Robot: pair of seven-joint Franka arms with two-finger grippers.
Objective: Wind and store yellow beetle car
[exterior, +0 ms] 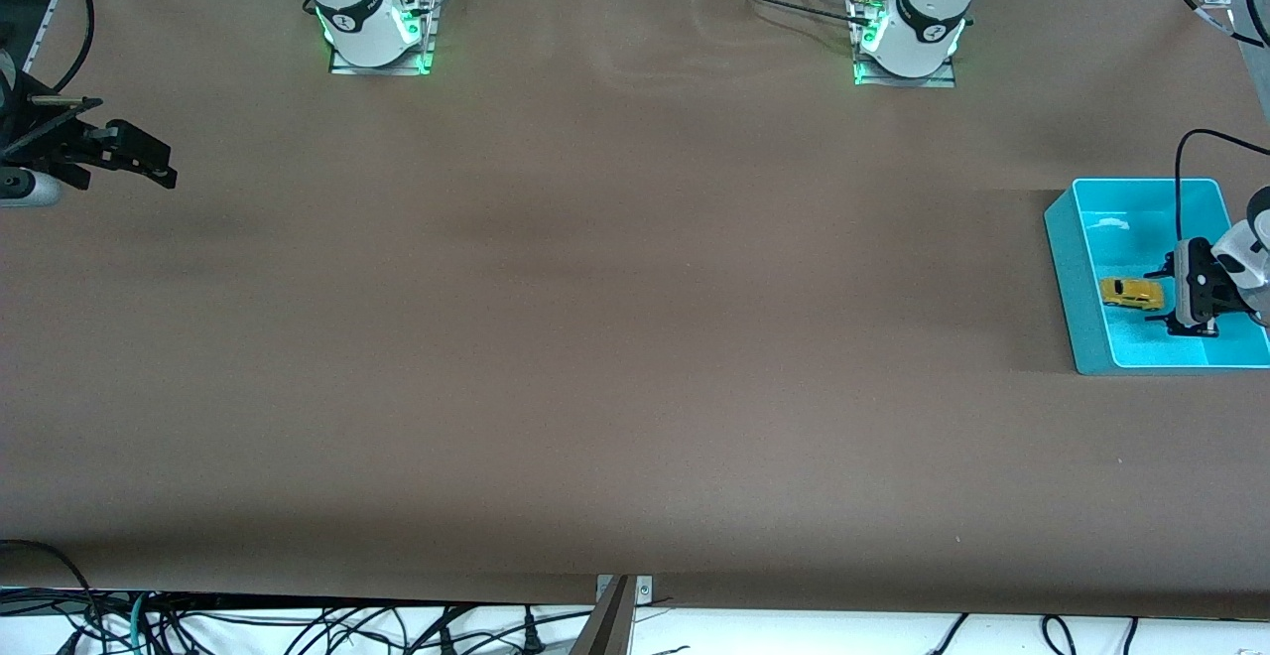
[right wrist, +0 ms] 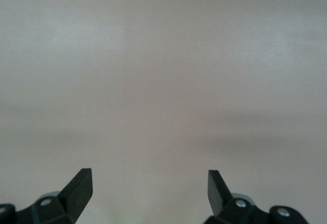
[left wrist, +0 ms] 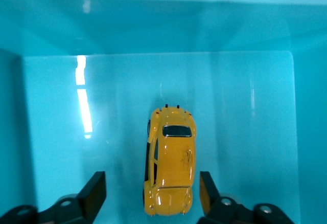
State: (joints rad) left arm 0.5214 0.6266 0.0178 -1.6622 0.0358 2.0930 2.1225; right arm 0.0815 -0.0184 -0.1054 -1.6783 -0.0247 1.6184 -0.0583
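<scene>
The yellow beetle car [exterior: 1131, 293] lies on the floor of the turquoise bin [exterior: 1077, 268] at the left arm's end of the table. My left gripper [exterior: 1176, 300] is over the bin beside the car, open and empty. In the left wrist view the car [left wrist: 171, 160] lies between the two spread fingers [left wrist: 93, 192], which do not touch it, and the left gripper [left wrist: 150, 191] is a few centimetres above the bin floor [left wrist: 245, 132]. My right gripper [exterior: 149, 161] waits at the right arm's end of the table, open and empty; in the right wrist view the right gripper [right wrist: 149, 188] faces only bare table.
The brown table [exterior: 615, 337] spreads wide between the two arms. The bin's walls [left wrist: 153, 19] rise around the left gripper. Cables hang along the table's near edge [exterior: 397, 625].
</scene>
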